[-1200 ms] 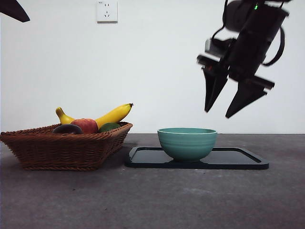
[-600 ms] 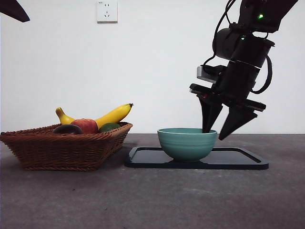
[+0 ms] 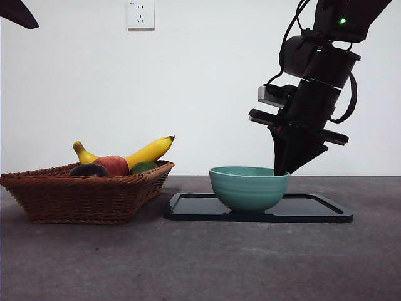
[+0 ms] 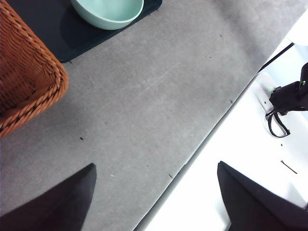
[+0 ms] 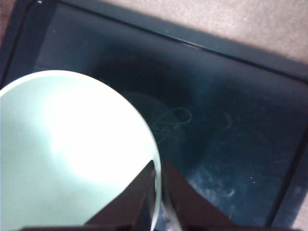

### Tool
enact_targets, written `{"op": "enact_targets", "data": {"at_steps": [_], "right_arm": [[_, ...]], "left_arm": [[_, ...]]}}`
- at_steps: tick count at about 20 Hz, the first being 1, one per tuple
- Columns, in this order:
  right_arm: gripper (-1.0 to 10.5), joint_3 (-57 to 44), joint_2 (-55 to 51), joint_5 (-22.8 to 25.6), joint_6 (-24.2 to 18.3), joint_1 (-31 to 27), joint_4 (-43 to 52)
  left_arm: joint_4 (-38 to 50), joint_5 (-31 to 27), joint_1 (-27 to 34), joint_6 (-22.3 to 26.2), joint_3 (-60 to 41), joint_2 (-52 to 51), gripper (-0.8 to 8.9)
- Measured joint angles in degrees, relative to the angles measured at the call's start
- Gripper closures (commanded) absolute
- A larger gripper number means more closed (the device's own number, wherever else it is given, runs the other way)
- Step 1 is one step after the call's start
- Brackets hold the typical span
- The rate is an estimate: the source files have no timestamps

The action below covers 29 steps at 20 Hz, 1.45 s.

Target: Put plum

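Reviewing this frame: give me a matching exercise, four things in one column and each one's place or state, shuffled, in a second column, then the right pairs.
Things:
1. plum
2. bowl
3. right gripper
4. left gripper

Places or states:
A. jaws closed on the bowl's rim
B. stands on the black tray
C. open above bare table, holding nothing
D. lies in the wicker basket beside the banana

Pairs: 1-D, 2-B, 3-A, 4-C

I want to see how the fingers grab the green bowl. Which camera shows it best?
The right wrist view: the right gripper pinches the bowl's rim. The front view shows the bowl side-on; the left wrist view shows only part.
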Motion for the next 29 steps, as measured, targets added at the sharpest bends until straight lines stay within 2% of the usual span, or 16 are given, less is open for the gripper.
{"op": "enact_targets", "data": {"at_steps": [4, 15, 20, 29], "right_arm": [[9.4, 0.7, -7.2, 0.1, 0.0, 0.0, -1.5], [9.4, 0.8, -27.8, -0.2, -1.3, 2.2, -16.5], [9.4, -8.0, -33.4, -0.2, -1.3, 7.0, -14.9], [9.4, -28.6, -33.7, -0.1, 0.2, 12.8, 0.5]], "left_arm": [[0.0, 0.0, 0.0, 0.0, 0.0, 0.0, 4.12], [0.0, 0.0, 0.0, 0.0, 0.0, 0.0, 4.12], [-0.2, 0.0, 0.0, 0.0, 0.0, 0.0, 4.12], [-0.2, 0.0, 0.0, 0.0, 0.0, 0.0, 4.12]]}}
